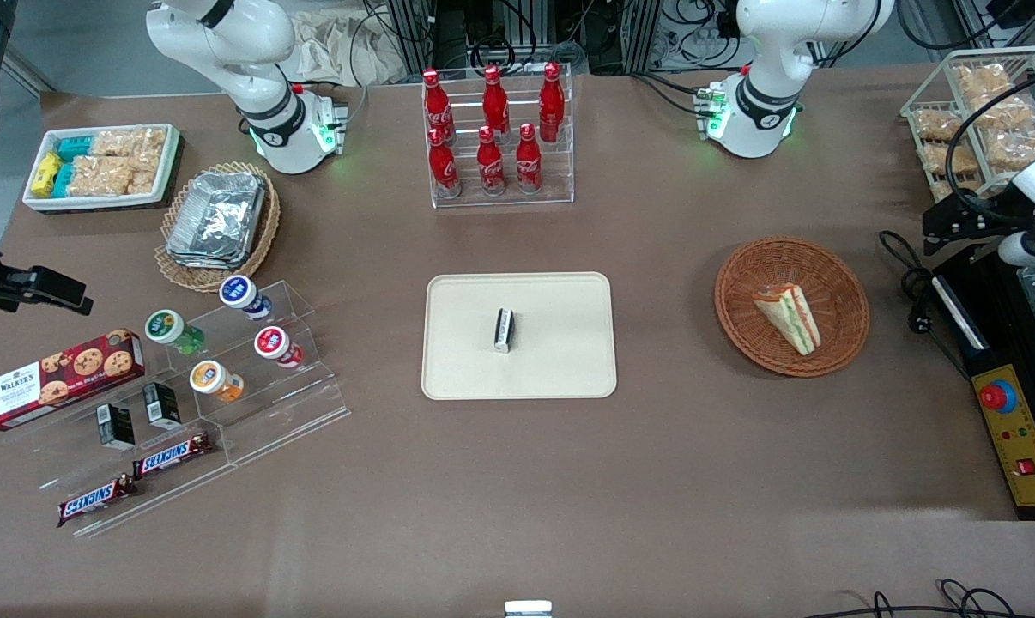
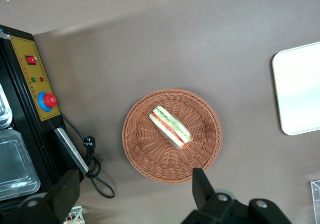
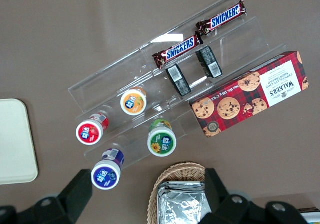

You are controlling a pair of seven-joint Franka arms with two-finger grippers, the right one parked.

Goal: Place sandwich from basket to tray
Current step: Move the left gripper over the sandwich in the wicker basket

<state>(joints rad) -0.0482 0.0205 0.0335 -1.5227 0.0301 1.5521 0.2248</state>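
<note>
The sandwich (image 1: 788,318) (image 2: 171,128), a pale wedge with green, red and orange layers, lies in the round reddish-brown wicker basket (image 1: 852,343) (image 2: 150,156). The cream tray (image 1: 560,365) (image 2: 300,93) lies flat mid-table, toward the parked arm's end from the basket, with a small black-and-white packet (image 1: 504,330) on it. My left gripper (image 1: 942,230) (image 2: 132,191) hangs high above the table beside the basket, on the working arm's side. It is open, its fingers (image 2: 200,184) wide apart with nothing between them.
A black and yellow control box with a red button (image 1: 1011,429) (image 2: 42,96) and a looped cable (image 1: 916,296) (image 2: 92,171) lie beside the basket. A rack of red bottles (image 1: 496,137) stands farther back. A wire rack of snack packets (image 1: 972,112) stands at the table's corner.
</note>
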